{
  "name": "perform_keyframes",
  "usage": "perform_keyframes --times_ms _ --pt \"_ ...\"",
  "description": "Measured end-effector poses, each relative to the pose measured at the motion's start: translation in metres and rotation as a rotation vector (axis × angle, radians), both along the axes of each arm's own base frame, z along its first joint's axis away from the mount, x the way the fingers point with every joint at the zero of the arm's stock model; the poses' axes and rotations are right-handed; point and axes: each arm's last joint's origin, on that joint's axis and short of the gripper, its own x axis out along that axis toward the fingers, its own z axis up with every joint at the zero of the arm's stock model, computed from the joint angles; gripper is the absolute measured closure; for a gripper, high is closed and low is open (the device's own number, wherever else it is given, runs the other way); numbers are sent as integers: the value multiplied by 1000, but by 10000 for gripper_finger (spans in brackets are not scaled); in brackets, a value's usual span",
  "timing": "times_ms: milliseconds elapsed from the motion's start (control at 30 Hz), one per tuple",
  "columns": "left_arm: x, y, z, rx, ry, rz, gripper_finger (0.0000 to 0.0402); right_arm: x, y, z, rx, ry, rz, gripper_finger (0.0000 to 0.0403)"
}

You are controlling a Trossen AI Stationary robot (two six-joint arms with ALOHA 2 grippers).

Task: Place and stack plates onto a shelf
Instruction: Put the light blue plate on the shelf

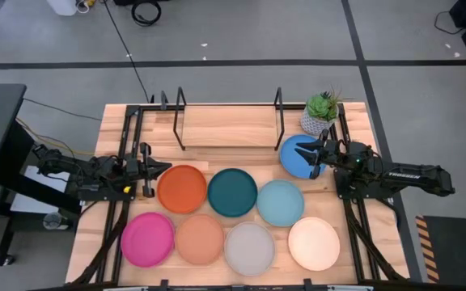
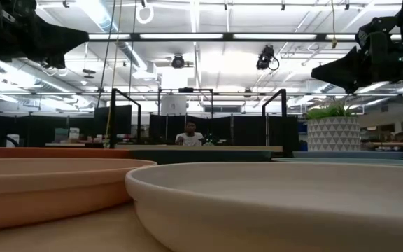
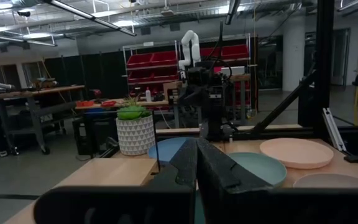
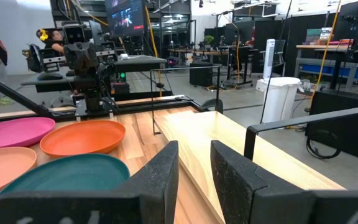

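Seven plates lie flat on the table in two rows: orange (image 1: 182,188), dark teal (image 1: 232,192) and light blue (image 1: 280,202) behind magenta (image 1: 147,239), salmon (image 1: 200,239), grey (image 1: 249,247) and cream (image 1: 314,243). The blue plate (image 1: 294,153) lies apart, near the shelf's right end. The shelf (image 1: 229,129) stands at the far edge with nothing on its plank. My left gripper (image 1: 162,168) hovers shut just left of the orange plate. My right gripper (image 1: 312,158) is open, with a narrow gap (image 4: 194,163), and hangs above the blue plate's right part.
A small green plant in a white pot (image 1: 320,115) stands at the far right corner, close behind the blue plate and beside the shelf's right hoop (image 1: 280,109). Black arm-mount rails (image 1: 128,145) run along both table sides. Bare wood lies in front of the shelf.
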Motion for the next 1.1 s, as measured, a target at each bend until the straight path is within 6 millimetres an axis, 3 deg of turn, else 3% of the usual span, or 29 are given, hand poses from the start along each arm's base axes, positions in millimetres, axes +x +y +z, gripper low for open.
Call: perform_keyframes --times_ms 233,400,600,833,967,1100 --pt "0 0 0 -1 -4 0 392 0 0 0 -4 2 0 302" --pt "-1 0 3 -8 -33 0 392 -1 -1 4 -242 45 -44 302" --pt "-4 1 13 -36 -139 0 392 -1 -1 8 -286 14 -47 302" --pt "-7 2 20 -82 -228 -7 392 -1 1 13 -98 -114 22 302" --pt "-6 1 19 -153 -231 -41 392 -2 1 18 -86 -169 24 302" --pt "-4 -3 16 -99 -188 -176 392 0 0 21 -32 -123 4 313"
